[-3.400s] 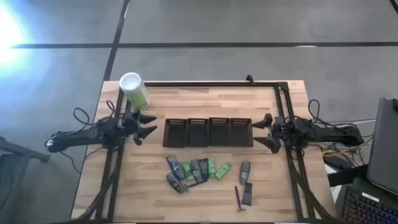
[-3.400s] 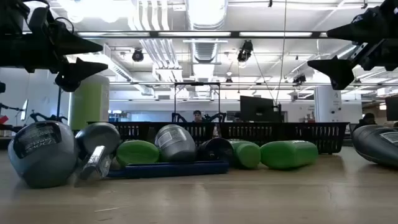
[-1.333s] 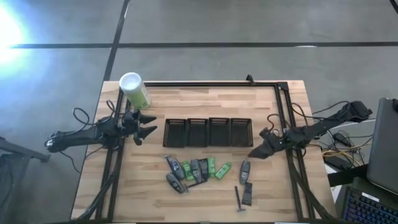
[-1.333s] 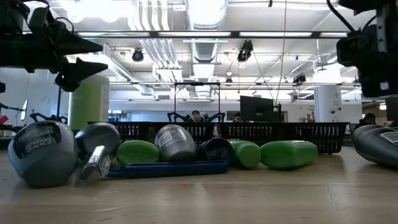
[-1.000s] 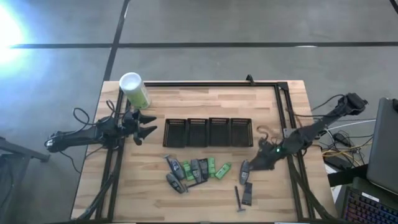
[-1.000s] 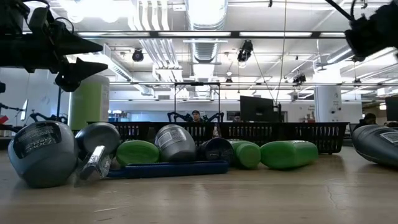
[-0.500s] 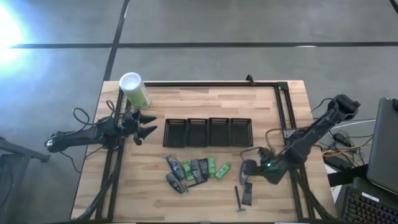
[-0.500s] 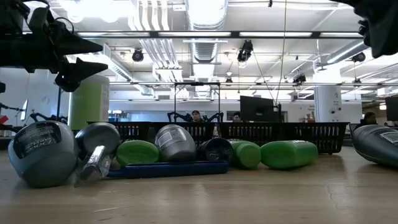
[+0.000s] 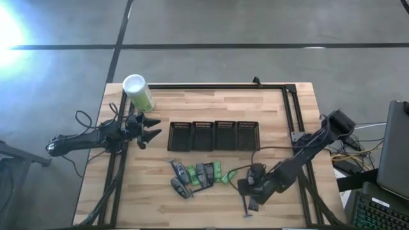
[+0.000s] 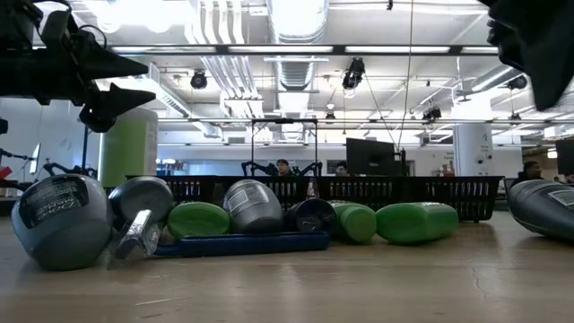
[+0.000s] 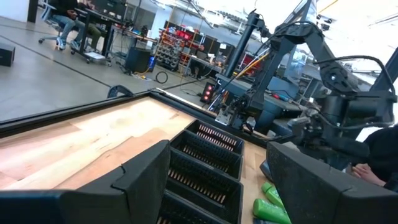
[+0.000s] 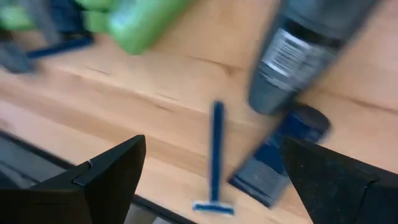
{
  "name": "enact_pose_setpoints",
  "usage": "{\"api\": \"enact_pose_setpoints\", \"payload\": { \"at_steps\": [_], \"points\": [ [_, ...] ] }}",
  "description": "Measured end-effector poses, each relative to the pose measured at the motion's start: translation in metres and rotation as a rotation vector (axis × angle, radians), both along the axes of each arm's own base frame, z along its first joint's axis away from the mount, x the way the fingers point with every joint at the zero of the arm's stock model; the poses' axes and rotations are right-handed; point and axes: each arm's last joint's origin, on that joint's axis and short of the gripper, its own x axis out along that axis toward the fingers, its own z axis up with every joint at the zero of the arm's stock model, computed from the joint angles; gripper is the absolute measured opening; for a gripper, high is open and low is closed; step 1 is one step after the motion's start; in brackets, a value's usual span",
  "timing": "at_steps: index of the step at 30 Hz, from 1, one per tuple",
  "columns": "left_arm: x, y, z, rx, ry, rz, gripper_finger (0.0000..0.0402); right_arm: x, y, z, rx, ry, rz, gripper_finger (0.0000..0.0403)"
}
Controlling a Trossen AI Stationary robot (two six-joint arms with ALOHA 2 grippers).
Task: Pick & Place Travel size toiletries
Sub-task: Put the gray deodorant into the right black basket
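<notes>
Left gripper (image 9: pixel 148 128): it hangs open over the left part of the bench (image 9: pixel 160 195), near the green canister (image 9: pixel 138 93), well apart from the toiletries; this arm waits.
Mesh trays (image 9: pixel 214 135): a row of four at the middle of the bench, behind the toiletries.
Main pile (image 9: pixel 199 174): grey tubes and green packets lie close together in front of the trays.
Grey tube (image 12: pixel 311 51): it lies just ahead of the right gripper, its long axis pointing away from the gripper, one end touching the dark flat packet (image 12: pixel 280 155).
Razor (image 12: pixel 215 158): it lies beside the dark packet, the handle at a slant to the tube, the head toward the bench edge.
Right gripper (image 9: pixel 250 187): it is low over this right group, fingers wide open, clearly the nearer arm.
Hidden: from above, the arm covers the tube, so the target is probably the tube, but I cannot be sure.
</notes>
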Motion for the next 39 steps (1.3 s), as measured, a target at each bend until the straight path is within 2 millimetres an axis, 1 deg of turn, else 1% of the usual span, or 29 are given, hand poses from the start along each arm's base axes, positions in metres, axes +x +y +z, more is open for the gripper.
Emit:
{"api": "enact_pose_setpoints", "payload": {
  "at_steps": [3,7,9,11,13,16,18,20,22,25,27,30,32,35,37,39],
  "points": [
    [0.000,0.000,0.000,0.000,0.000,0.000,0.0273,-0.001,0.001,-0.001,0.001,0.110,-0.072,0.0364],
    [0.000,0.000,0.000,0.000,0.000,0.000,0.0273,-0.005,-0.004,0.011,-0.090,0.222,-0.109,0.0364],
    [0.000,0.000,0.000,0.000,0.001,0.000,0.0273,-0.003,-0.010,0.012,-0.155,0.263,-0.117,0.0364],
    [0.000,0.000,0.000,0.000,0.000,0.000,0.0273,0.003,-0.018,0.010,-0.186,0.286,-0.110,0.0364],
    [0.000,0.000,0.000,0.000,0.000,0.000,0.0273,0.011,-0.028,0.004,-0.190,0.278,-0.109,0.0364],
    [0.000,0.000,0.000,0.000,0.001,0.000,0.0273,0.024,-0.040,-0.013,-0.179,0.287,-0.093,0.0364],
    [0.000,0.000,0.000,0.000,0.000,0.000,0.0273,0.027,-0.047,-0.022,-0.168,0.312,-0.100,0.0364],
    [0.000,0.000,0.000,0.000,0.000,0.000,0.0273,0.025,-0.053,-0.028,-0.162,0.352,-0.123,0.0364],
    [0.000,0.000,0.000,0.000,0.001,0.000,0.0273,0.023,-0.054,-0.032,-0.154,0.378,-0.125,0.0364],
    [0.000,0.000,0.000,0.000,0.001,0.000,0.0273,0.021,-0.053,-0.033,-0.141,0.383,-0.129,0.0364],
    [0.000,0.000,0.000,0.000,0.001,0.000,0.0273,0.020,-0.053,-0.037,-0.133,0.384,-0.105,0.0364],
    [0.000,0.000,0.000,0.000,0.001,0.000,0.0273,0.023,-0.054,-0.048,-0.111,0.332,-0.071,0.0364],
    [0.000,0.000,0.000,0.000,0.001,0.000,0.0273,0.023,-0.055,-0.057,-0.117,0.333,-0.086,0.0363],
    [0.000,0.000,0.000,-0.001,0.001,0.000,0.0273,0.022,-0.055,-0.062,-0.137,0.347,-0.091,0.0349],
    [0.000,0.000,0.000,-0.001,0.001,0.000,0.0273,0.022,-0.055,-0.061,-0.143,0.354,-0.072,0.0327],
    [0.000,0.000,0.000,0.000,0.001,0.000,0.0273,0.022,-0.055,-0.058,-0.161,0.363,-0.048,0.0296]
  ]
}}
